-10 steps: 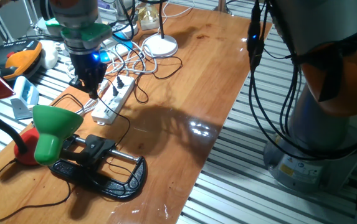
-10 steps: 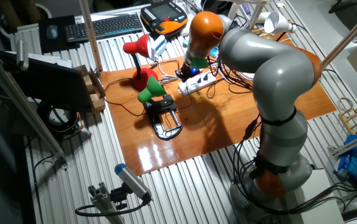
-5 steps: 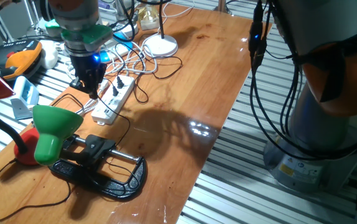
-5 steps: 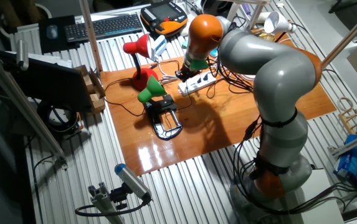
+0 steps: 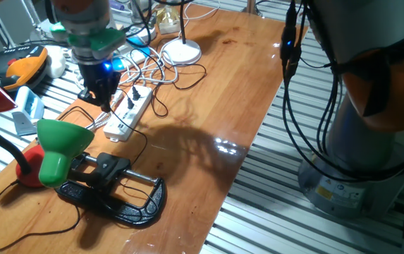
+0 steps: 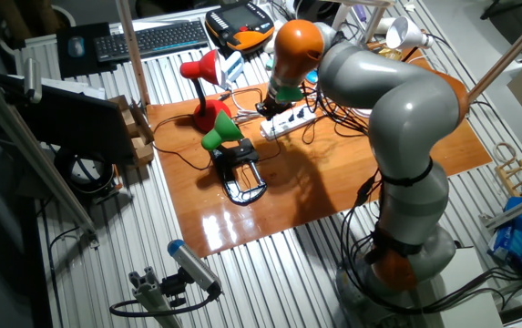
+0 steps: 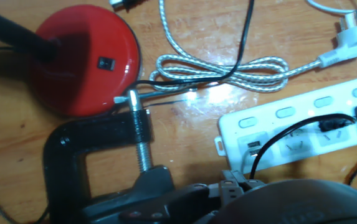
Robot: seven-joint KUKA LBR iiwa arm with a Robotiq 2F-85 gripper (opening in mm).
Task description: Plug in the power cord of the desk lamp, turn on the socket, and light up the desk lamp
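1. Your black two-finger gripper hangs over the long white power strip's near end; it is shut on nothing.
2. The green cone-shaded desk lamp stands clamped nearby.

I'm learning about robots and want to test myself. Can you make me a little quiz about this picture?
1. True or false: the desk lamp has a green shade.
2. Which base sits beside the black clamp in the hand view: A) red, B) blue, C) yellow?
3. What does the claw hover over?

Key: 1. True. 2. A, the red base. 3. The socket, near its end.
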